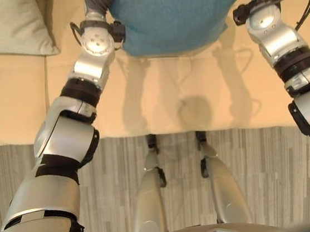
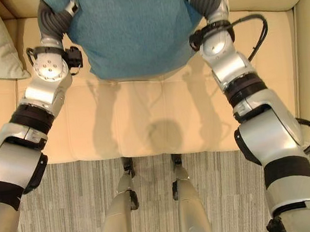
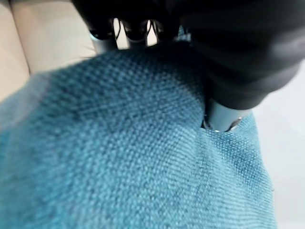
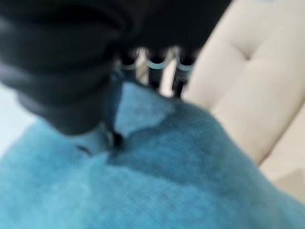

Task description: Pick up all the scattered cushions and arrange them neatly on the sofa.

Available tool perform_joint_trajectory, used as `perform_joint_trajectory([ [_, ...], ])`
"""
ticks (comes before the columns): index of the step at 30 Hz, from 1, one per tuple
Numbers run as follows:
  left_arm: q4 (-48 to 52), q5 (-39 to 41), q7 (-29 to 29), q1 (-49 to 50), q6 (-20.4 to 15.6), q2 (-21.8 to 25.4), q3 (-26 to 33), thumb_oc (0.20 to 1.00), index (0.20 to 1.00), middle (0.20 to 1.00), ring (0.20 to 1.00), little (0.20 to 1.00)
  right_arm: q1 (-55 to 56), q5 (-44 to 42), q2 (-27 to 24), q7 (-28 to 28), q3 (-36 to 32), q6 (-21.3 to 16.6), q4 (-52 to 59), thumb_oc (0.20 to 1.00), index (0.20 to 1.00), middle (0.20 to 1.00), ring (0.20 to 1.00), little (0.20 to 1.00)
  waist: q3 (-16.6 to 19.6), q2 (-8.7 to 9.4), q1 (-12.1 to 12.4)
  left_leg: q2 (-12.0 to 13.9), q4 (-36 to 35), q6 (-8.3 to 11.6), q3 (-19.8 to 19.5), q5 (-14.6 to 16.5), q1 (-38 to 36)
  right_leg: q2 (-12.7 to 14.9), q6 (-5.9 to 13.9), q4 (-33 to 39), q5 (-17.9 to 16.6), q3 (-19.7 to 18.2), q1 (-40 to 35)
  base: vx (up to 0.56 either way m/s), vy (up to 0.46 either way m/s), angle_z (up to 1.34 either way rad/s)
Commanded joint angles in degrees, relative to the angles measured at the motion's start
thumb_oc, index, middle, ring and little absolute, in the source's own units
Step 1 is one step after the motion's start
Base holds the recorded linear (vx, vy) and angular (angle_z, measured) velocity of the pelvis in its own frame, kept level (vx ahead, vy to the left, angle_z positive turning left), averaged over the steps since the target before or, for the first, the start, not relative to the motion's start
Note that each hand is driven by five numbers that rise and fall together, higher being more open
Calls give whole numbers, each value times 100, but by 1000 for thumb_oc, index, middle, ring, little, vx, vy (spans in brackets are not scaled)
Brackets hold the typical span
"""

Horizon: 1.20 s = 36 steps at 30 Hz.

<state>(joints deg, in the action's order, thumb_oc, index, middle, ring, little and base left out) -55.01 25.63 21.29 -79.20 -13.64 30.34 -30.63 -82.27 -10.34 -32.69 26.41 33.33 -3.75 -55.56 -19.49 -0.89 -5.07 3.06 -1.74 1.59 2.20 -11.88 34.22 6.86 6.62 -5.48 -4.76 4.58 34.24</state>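
1. the left hand (image 3: pixel 143 21) has its fingers (image 3: pixel 102 40) hooked over the far edge of the teal cushion (image 3: pixel 133 152), with the thumb pressing into the fabric on the near face, so it is clamped on the cushion's side.
2. the right hand (image 4: pixel 95 57) mirrors it on the cushion's other side: fingers (image 4: pixel 155 67) curled over the edge and the thumb dug into the cloth, making a dent.
3. the teal cushion (image 2: pixel 134 29) hangs between the two hands, held up over the seat of the sofa (image 2: pixel 144 123) and in front of its backrest. from here i can't tell whether its lower edge touches the seat or floats just above it.
4. a pale grey-green cushion (image 1: pixel 5 26) already sits on the sofa, off to the left of the teal cushion and leaning toward the backrest.
5. the strip of striped floor (image 1: pixel 111 177) in front of the sofa has no cushions lying on it that i can see.
6. my read: one cushion looks placed, and the teal cushion is mid-delivery. it has yet to be set down, propped against the backrest and let go. whether more cushions wait elsewhere in the room, i can't say.
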Motion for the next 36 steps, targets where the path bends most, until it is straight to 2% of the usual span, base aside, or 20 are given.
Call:
perform_joint_trajectory([
  [1,-811,-427,25,-496,194,147,-335,1000,1000,1000,1000,1000,-369,287,-94,-220,577,113,-619,1000,1000,1000,1000,1000,421,235,191,-71,4,477,15,641,-428,40,275,112,-103,-11,47,-39,-8,7],
  [4,-1223,-571,-27,-949,270,244,-616,1000,1000,1000,1000,1000,-757,219,-187,-272,896,206,-1094,1000,1000,1000,1000,1000,439,220,238,-89,-1,482,-30,600,-303,51,280,106,-129,12,163,-5,-3,13],
  [7,-1299,-550,-204,-1146,277,413,-806,1000,1000,1000,1000,1000,-845,212,-378,-252,956,220,-1119,1000,1000,1000,1000,1000,474,220,264,-110,-3,493,-54,601,-276,58,293,168,-150,27,139,16,6,6],
  [14,-1368,-501,-364,-809,300,1249,-640,1000,1000,1000,1000,1000,-446,-123,-1293,-352,762,115,-1046,1000,1000,1000,1000,1000,719,302,262,-114,117,486,-63,763,-485,70,290,300,-139,23,-199,33,12,8],
  [16,-1141,-498,-404,-447,253,1556,-475,1000,1000,1000,1000,1000,-146,-220,-1665,-462,678,69,-830,1000,1000,1000,1000,1000,788,307,258,-108,90,485,-39,816,-691,70,282,356,-124,43,-399,63,11,7],
  [18,-365,-507,-407,161,129,1959,-197,1000,1000,1000,1000,1000,407,-170,-2095,-608,504,24,-346,1000,1000,1000,1000,1000,823,315,268,-96,79,478,-21,872,-887,66,272,398,-96,48,-602,82,-1,8],
  [19,449,-557,-470,928,3,2328,145,1000,1000,1000,1000,1000,1112,-12,-2495,-748,203,-63,155,1000,1000,1000,1000,1000,862,335,273,-90,96,472,2,943,-1068,87,265,443,-64,75,-815,97,-12,6],
  [20,867,-610,-513,1424,-15,2485,387,1000,1000,1000,1000,1000,1585,68,-2696,-800,-68,-87,384,1000,1000,1000,1000,1000,898,356,263,-92,111,465,13,964,-1152,108,264,469,-66,82,-932,143,-12,4],
  [21,1462,-753,-568,2398,-48,2631,949,1000,1000,1000,1000,1000,2640,125,-2859,-852,-827,-189,800,1000,1000,1000,1000,1000,941,385,251,-82,131,458,28,1032,-1333,122,262,508,-32,92,-1153,111,-15,4],
  [22,1812,-756,-625,2926,-64,2633,1286,1000,1000,1000,1000,1000,3224,212,-2878,-879,-1209,-212,1022,1000,1000,1000,1000,1000,959,402,250,-81,134,452,31,1065,-1434,120,262,527,-6,97,-1273,159,-17,6],
  [23,2329,-943,-749,3984,-73,2634,1864,1000,1000,1000,1000,1000,4299,259,-2755,-1006,-2025,-248,1314,1000,1000,1000,1000,1000,1003,426,241,-78,134,438,33,1109,-1600,126,272,557,25,131,-1468,132,-12,4],
  [25,2883,-1110,-906,5177,-18,2358,2418,1000,1000,1000,1000,1000,5400,435,-2480,-1120,-2670,-284,1719,1000,1000,1000,1000,1000,1059,473,248,-66,103,425,44,1148,-1846,124,277,609,56,152,-1748,132,-4,2],
  [26,3091,-1321,-1124,5982,49,1985,2676,1000,1000,1000,1000,1000,6179,597,-2110,-1252,-3103,-281,1910,1000,1000,1000,1000,1000,1119,497,232,-47,56,418,42,1178,-2055,127,287,654,92,187,-1945,128,-6,2],
  [28,3059,-1765,-1446,6974,226,1409,2839,1000,1000,1000,1000,1000,7083,911,-1542,-1490,-3483,-182,1896,1000,1000,1000,1000,1000,1206,501,214,-33,-38,414,50,1185,-2348,109,307,708,125,248,-2229,118,10,5],
  [31,2378,-2350,-1711,7792,464,639,2846,1000,1000,1000,1000,1000,7556,1206,-819,-1667,-3432,-120,1437,1000,1000,1000,1000,1000,1344,501,198,-37,-214,395,146,1171,-2726,58,308,836,122,251,-2563,77,38,9],
  [32,1855,-2713,-1742,8058,551,352,2775,1000,1000,1000,1000,1000,7674,1391,-471,-1784,-3265,-63,1015,1000,1000,1000,1000,1000,1404,496,189,-22,-256,374,176,1184,-2866,49,300,874,129,249,-2693,35,34,-5],
  [33,1626,-2848,-1747,8125,597,242,2717,1000,1000,1000,1000,1000,7696,1504,-355,-1826,-3160,-41,861,1000,1000,1000,1000,1000,1439,488,188,-21,-272,364,186,1196,-2923,42,294,898,140,246,-2753,30,40,-5],
  [36,-283,-3195,-1629,8121,784,-412,2508,1000,1000,1000,1000,1000,7713,1861,317,-2002,-2560,96,-181,1000,1000,1000,1000,1000,1546,491,205,-23,-325,331,213,1238,-3175,12,281,955,178,219,-2989,4,7,-2],
])
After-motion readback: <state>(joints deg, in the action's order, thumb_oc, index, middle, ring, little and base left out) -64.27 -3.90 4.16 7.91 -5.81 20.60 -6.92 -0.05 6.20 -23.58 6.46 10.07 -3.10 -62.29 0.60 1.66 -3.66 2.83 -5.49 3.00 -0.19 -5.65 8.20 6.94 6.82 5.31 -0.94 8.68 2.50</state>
